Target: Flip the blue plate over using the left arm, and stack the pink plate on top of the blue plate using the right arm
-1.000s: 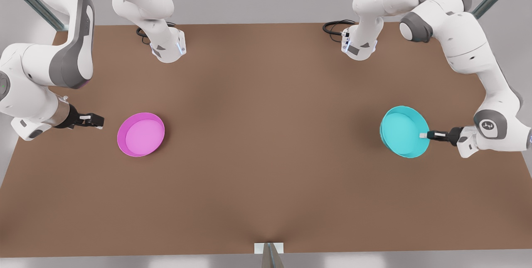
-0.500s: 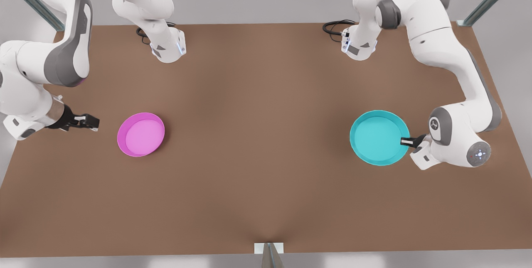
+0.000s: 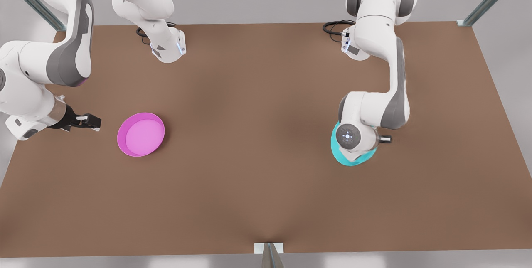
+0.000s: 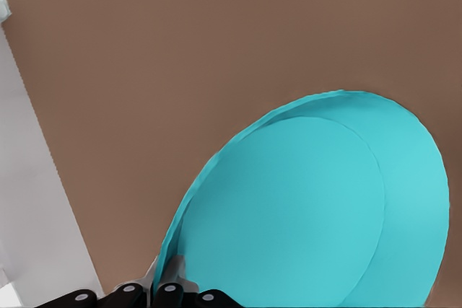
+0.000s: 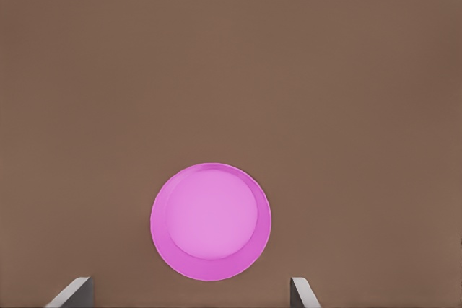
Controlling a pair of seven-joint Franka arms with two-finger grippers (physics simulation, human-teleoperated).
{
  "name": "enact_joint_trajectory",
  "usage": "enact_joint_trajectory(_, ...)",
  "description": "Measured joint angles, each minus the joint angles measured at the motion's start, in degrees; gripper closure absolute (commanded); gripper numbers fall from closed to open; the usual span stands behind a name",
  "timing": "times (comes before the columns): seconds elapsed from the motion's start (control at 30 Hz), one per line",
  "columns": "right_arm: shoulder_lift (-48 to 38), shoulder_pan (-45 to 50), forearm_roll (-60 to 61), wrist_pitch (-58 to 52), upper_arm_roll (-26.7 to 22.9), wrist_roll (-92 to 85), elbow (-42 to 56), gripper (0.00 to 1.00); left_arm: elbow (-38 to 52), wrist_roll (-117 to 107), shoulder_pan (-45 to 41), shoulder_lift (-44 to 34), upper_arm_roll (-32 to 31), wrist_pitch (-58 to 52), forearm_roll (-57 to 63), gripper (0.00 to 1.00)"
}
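The blue plate (image 4: 310, 214) is held at its rim by my left gripper (image 4: 155, 288), which is shut on it. In the front view the blue plate (image 3: 337, 153) sits at the front view's right, mostly hidden under the left arm's turned wrist (image 3: 348, 136), with only a cyan edge showing. The pink plate (image 3: 141, 134) lies flat on the table, hollow side up, at the front view's left. My right gripper (image 3: 93, 122) hovers open just to the left of it. From the right wrist, the pink plate (image 5: 211, 221) lies ahead of the spread fingertips (image 5: 72, 292).
The brown table (image 3: 257, 106) stretches wide between the two plates. The arm bases (image 3: 168, 47) stand at its far edge, with a black cable (image 3: 334, 27) beside the one on the front view's right. A small white bracket (image 3: 269, 248) sits at the near edge.
The left arm has swung toward the front view's left, carrying the blue plate and rolling its wrist over so the plate is now under the wrist. The right gripper has barely moved.
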Motion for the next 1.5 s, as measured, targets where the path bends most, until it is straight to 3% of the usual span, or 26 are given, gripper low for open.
enact_joint_trajectory(0.23,0.08,-0.68,1.79,0.0,-0.16,-0.01,0.68,0.0,-0.4,-10.53,-1.35,2.32,-13.7,2.8,23.06,0.79)
enact_joint_trajectory(0.4,-0.14,-1.15,2.37,-0.26,-0.17,0.61,2.63,0.0,-3.55,-25.41,-9.09,4.14,-13.86,2.38,36.91,0.79)
enact_joint_trajectory(0.57,-0.15,-1.33,2.37,-0.34,-0.19,0.61,3.21,0.0,-3.83,-32.24,-14.04,7.2,-13.77,0.0,43.1,0.79)
enact_joint_trajectory(0.87,-0.71,-0.96,2.81,-2.74,-0.16,0.61,5.62,0.0,-3.74,-48.45,-22.75,13.0,-13.73,-3.11,48.02,0.79)
enact_joint_trajectory(1.27,-0.96,-2.61,4.75,-6.22,-0.74,0.53,6.85,0.0,-3.06,-53.93,-28.99,20.18,-13.77,-7.16,52.67,0.79)
enact_joint_trajectory(1.3,-0.97,-3.17,4.67,-6.88,-0.56,0.69,6.78,0.0,-3.04,-54.38,-29.16,20.54,-13.77,-7.16,52.78,0.67)
enact_joint_trajectory(1.33,-0.97,-2.37,4.66,-7.06,-0.52,0.7,6.77,0.0,-3.04,-54.29,-29.17,20.65,-13.76,-7.09,52.74,0.0)
enact_joint_trajectory(1.5,-0.53,-2.42,4.24,-7.64,-0.44,-0.97,6.24,0.0,-2.96,-53.58,-29.34,20.66,-15.38,-8.16,51.94,0.0)
